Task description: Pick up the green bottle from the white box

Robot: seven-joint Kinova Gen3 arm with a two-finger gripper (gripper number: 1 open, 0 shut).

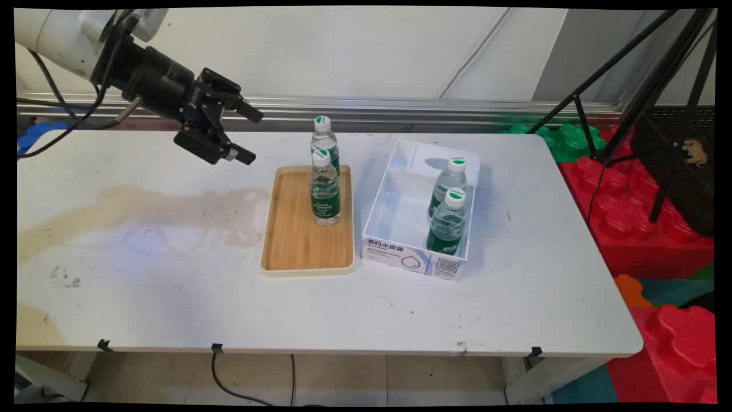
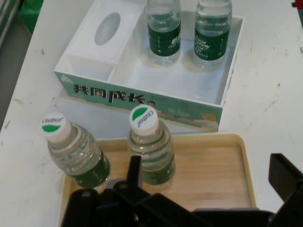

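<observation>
My gripper hangs open and empty above the table's far left, its fingers pointing right toward a wooden tray. Two clear water bottles with green labels and white caps stand upright on the tray's far half, one in front of the other. In the hand view the gripper sits just short of these bottles, with the tray under them. Beyond lies a white box with two more bottles upright inside.
The white box stands just right of the tray, its bottles along its right wall. A brownish shadow of the arm falls on the table's left. A black tripod and red foam blocks stand off the right edge.
</observation>
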